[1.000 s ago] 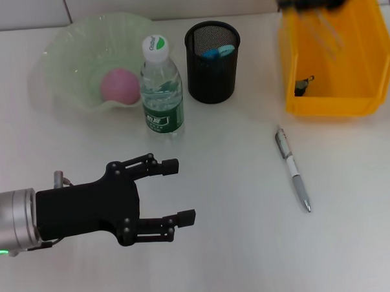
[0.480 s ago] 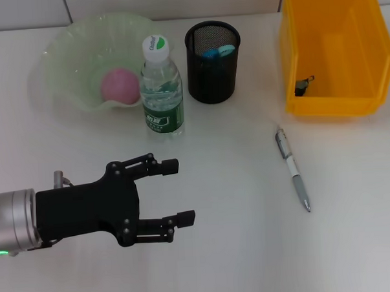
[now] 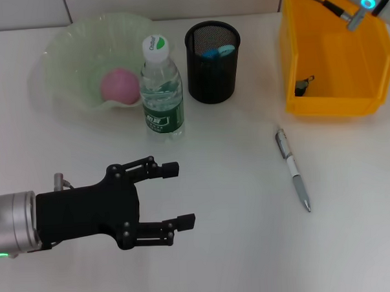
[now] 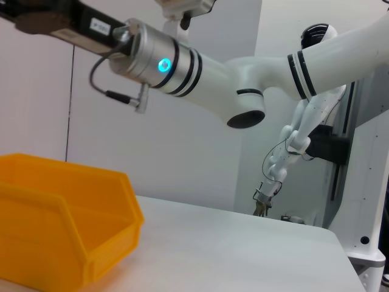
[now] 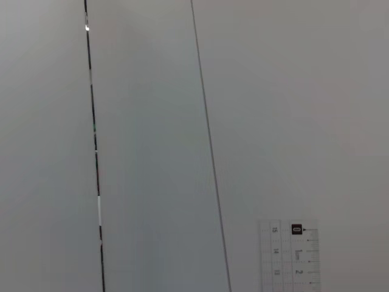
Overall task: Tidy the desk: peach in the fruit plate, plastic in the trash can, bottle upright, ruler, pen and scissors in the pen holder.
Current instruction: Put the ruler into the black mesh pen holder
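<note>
The pink peach (image 3: 120,85) lies in the pale green fruit plate (image 3: 56,58). Beside the plate the bottle (image 3: 161,89) stands upright, white cap on top. The black mesh pen holder (image 3: 213,67) holds the light blue scissors (image 3: 215,52). A teal plastic scrap (image 3: 302,85) lies in the yellow trash can (image 3: 335,98). The silver pen (image 3: 292,169) lies on the desk (image 3: 238,247) in front of the can. My left gripper (image 3: 177,192) hovers open near the front left, holding nothing. My right arm's wrist (image 3: 365,1) is raised above the can; the clear ruler (image 5: 289,255) is held in my right gripper, in front of its camera.
The trash can's front corner (image 4: 91,243) shows in the left wrist view, with the right arm (image 4: 200,67) high above it. The pen lies in open tabletop between the can and my left gripper.
The right arm's blurred end over the trash can left the head view, and now its wrist shows at the top right corner. The left gripper has barely moved.
</note>
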